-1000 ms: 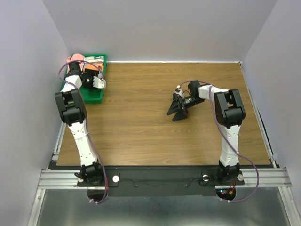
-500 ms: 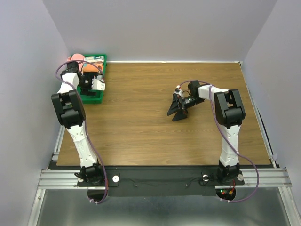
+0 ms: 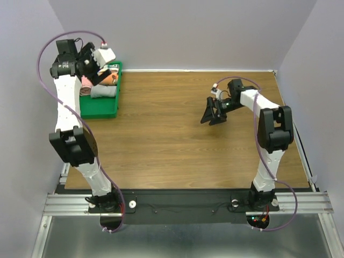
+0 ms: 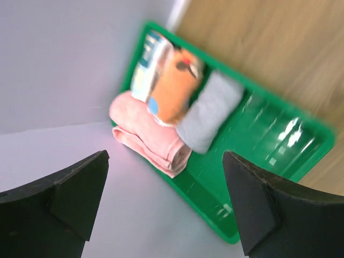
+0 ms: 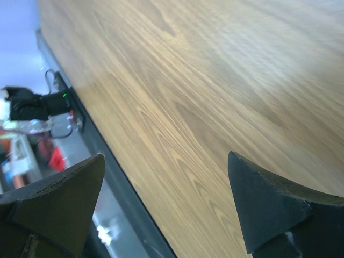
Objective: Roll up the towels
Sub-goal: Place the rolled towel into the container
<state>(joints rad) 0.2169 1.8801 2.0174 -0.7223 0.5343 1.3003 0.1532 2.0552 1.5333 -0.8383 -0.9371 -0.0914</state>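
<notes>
A green tray (image 3: 99, 107) sits at the table's far left corner with rolled towels in it. In the left wrist view the orange towel (image 4: 174, 86) lies rolled between a grey roll (image 4: 209, 110) and a pale roll with blue and yellowish marks (image 4: 146, 59). A pink roll (image 4: 148, 134) lies at the tray's (image 4: 258, 140) edge. My left gripper (image 3: 101, 72) (image 4: 165, 156) hangs open high above the tray, holding nothing. My right gripper (image 3: 213, 119) (image 5: 166, 156) stands open and empty low over bare wood, right of the table's middle.
The wooden table (image 3: 161, 140) is boxed in by pale walls on the left, back and right; the tray sits close against the left wall. A black rail with cables (image 3: 177, 204) runs along the near edge.
My left arm has lifted well up from the tray and its jaws have spread wide, leaving the rolls in the tray. My right gripper has shifted a little right and back.
</notes>
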